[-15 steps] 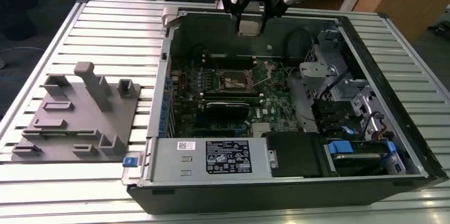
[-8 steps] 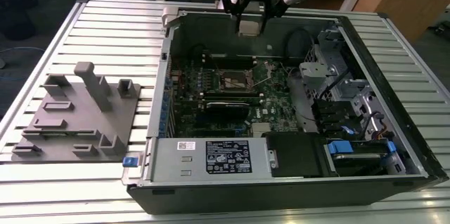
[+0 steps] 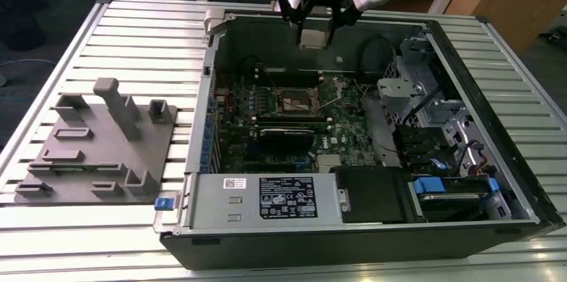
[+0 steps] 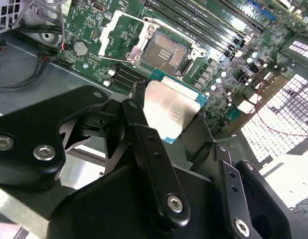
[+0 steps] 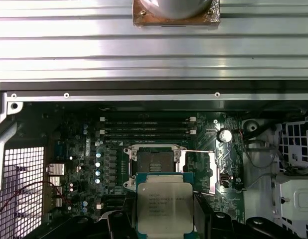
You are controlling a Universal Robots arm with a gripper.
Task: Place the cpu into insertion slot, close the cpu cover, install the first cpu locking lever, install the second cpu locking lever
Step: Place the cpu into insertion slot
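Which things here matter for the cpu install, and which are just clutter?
In the job:
- gripper, shut on the cpu
- insertion slot, uncovered, nothing seated in it

Lying about:
- grey fixture block on the table beside the case
- memory slots
- power supply
- blue-tabbed drive bay

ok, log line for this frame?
gripper: shut on cpu | location: above computer case | insertion slot: empty | cpu cover: open
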